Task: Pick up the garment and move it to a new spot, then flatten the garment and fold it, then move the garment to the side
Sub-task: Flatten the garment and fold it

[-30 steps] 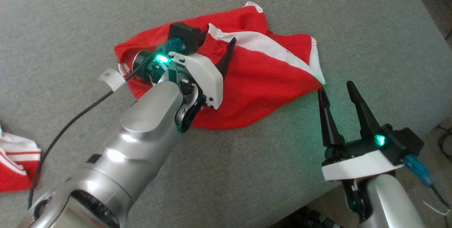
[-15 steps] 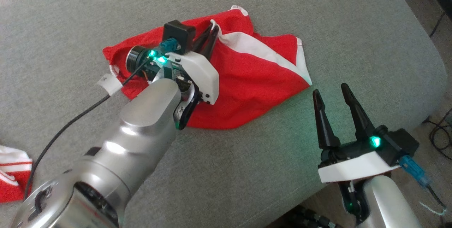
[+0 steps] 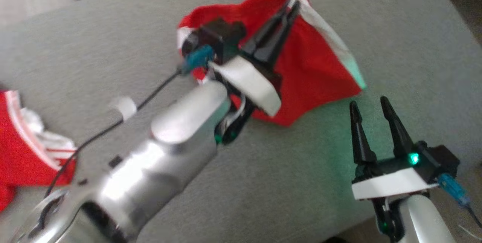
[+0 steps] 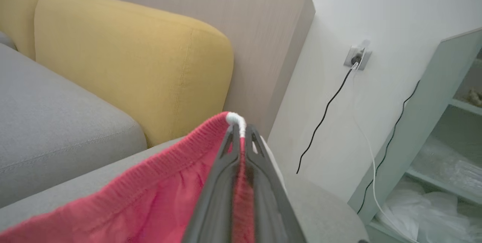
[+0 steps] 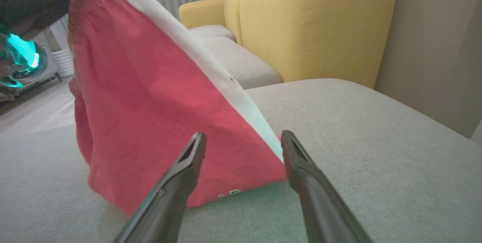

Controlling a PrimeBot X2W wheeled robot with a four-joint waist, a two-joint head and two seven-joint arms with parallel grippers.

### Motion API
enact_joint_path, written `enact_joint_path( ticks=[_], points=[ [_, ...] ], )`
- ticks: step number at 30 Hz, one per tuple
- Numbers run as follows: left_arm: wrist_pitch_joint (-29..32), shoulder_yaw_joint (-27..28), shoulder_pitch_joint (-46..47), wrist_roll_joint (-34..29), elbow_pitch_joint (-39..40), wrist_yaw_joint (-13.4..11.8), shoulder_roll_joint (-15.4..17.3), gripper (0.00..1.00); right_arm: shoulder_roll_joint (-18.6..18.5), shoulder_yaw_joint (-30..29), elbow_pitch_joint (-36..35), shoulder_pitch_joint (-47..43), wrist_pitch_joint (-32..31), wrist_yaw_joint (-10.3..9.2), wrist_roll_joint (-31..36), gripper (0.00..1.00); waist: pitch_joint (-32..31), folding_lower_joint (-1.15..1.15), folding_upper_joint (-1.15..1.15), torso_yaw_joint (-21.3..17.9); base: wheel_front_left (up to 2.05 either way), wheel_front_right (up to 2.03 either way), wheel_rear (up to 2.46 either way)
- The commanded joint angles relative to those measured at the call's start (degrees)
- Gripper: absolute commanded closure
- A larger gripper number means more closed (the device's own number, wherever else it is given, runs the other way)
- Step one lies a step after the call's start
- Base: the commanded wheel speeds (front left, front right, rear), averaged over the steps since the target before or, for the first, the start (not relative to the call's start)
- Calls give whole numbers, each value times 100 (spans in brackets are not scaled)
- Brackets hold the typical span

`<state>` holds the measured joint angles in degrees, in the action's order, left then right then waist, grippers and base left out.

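- The first step looks under way: the red shorts (image 3: 312, 66) are gripped and partly raised, but not yet carried to a new spot. Flattening, folding and moving aside all remain.
- The left gripper (image 3: 290, 5) has its jaws clamped together on the ribbed waistband (image 4: 150, 175), at its white-trimmed end.
- The right gripper (image 3: 369, 103) hovers just beside the shorts' lower corner, jaws apart, holding nothing.
- The shorts hang tent-like from the pinch, their lower edge resting on the grey sofa cushion (image 3: 263, 182). A white side stripe (image 5: 196, 51) runs down one edge, and the fabric looks thin and limp.
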<state>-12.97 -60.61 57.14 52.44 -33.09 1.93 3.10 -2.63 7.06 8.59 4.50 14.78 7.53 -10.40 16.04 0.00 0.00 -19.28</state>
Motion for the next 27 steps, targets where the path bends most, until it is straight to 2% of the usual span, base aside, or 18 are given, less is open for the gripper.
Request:
enact_joint_path(
  ticks=[1,9,12,15,19,24,27],
  points=[
    [-80,170,-180,-26,479,-95,271,100,-25,31,-202,-37,22,-4,65,0,-250,0,0,511,0,0,0],
    [-139,435,-1985,144,2383,-977,1949,100,-25,-177,-195,-194,22,-4,136,0,-390,0,0,1453,0,0,0],
    [-171,706,-2525,269,2781,-1214,2358,100,-25,-145,-173,-184,22,-4,144,0,-389,0,0,1639,0,0,0],
    [-192,1025,-2911,340,3028,-1310,2540,100,-25,-122,-134,-192,22,-4,148,0,-404,0,0,1766,0,0,0],
    [-200,1551,-3260,287,3223,-1308,2611,100,-25,-129,-59,-224,22,-4,123,0,-420,0,0,1876,0,0,0],
    [-201,2024,-3485,31,3255,-1156,2619,100,-25,-49,242,-287,22,-4,164,0,-358,0,0,1933,0,0,0],
    [-202,2267,-3531,-122,3217,-1035,2565,100,-75,421,512,-299,22,-4,174,0,-299,0,0,1931,0,0,0]
  ],
)
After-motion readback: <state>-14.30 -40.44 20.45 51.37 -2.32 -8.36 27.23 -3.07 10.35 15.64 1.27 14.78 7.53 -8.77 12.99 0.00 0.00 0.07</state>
